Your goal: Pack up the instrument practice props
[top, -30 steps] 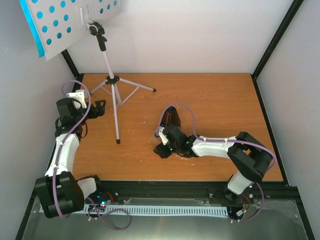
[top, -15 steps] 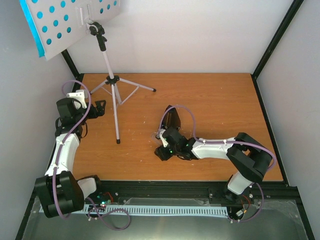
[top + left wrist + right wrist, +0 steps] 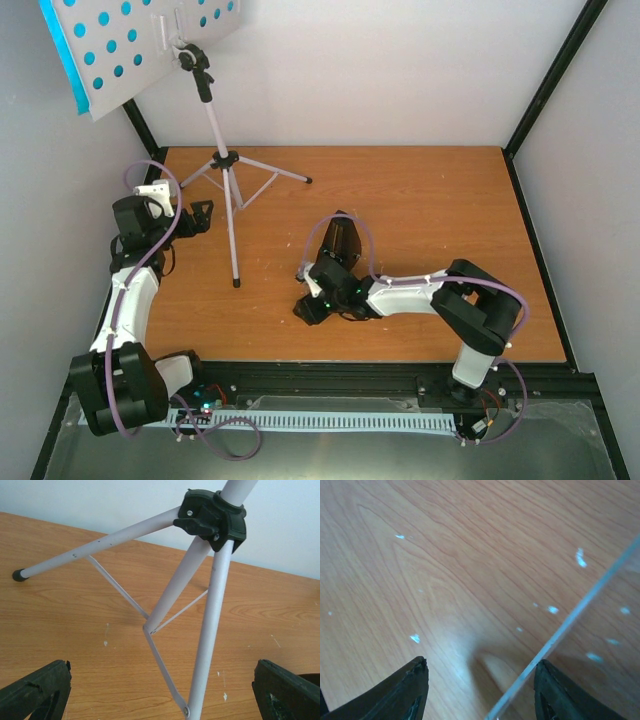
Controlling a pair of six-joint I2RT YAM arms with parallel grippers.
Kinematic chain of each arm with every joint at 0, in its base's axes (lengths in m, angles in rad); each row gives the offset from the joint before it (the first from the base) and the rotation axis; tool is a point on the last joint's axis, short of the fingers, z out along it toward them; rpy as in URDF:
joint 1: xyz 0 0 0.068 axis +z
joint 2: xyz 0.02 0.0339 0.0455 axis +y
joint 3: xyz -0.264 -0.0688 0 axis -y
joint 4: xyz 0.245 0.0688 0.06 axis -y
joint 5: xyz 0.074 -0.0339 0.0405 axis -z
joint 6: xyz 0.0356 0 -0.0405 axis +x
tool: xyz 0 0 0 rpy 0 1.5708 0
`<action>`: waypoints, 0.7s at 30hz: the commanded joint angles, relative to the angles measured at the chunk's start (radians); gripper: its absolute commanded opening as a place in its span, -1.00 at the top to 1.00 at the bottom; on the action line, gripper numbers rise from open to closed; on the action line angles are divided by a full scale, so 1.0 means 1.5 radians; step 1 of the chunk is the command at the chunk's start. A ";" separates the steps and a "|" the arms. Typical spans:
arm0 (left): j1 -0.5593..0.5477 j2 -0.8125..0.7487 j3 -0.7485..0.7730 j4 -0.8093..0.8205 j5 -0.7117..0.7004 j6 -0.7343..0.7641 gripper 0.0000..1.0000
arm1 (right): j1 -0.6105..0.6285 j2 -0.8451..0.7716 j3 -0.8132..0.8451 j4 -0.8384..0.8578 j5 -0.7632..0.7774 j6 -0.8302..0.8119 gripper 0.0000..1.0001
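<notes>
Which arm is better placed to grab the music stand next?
Left. The left gripper, open, faces the music stand, whose nearest tripod leg lines up between its fingers in the wrist view. The right gripper sits beside the metronome, away from the stand.

Wooden table (image 3: 420, 200), white music stand (image 3: 226, 160), metronome (image 3: 345, 238)

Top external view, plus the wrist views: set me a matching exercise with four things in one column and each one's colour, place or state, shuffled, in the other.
Things:
1. music stand
2. metronome
3. left gripper
4. backing panel

Descriptions:
A. cyan, showing through the holes in the stand's desk
B. open, facing the tripod legs
C. black, near the middle of the table
D. white, standing at the table's far left

Pairs: 1-D, 2-C, 3-B, 4-A
</notes>
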 commanded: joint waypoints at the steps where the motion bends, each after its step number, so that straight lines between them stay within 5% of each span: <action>1: -0.002 -0.015 0.019 0.010 0.047 -0.009 -0.99 | 0.022 0.027 0.040 0.029 -0.020 0.021 -0.16; 8: -0.012 0.003 0.020 0.006 0.074 -0.007 -0.98 | 0.027 -0.022 0.063 0.013 0.020 0.015 -0.35; 16: -0.204 -0.028 0.001 -0.014 0.012 -0.088 -0.92 | -0.009 -0.205 0.010 -0.078 0.192 0.007 -0.69; 21: -0.316 -0.081 -0.029 -0.046 -0.043 -0.182 -0.90 | -0.102 -0.341 -0.057 -0.105 0.181 0.016 -0.81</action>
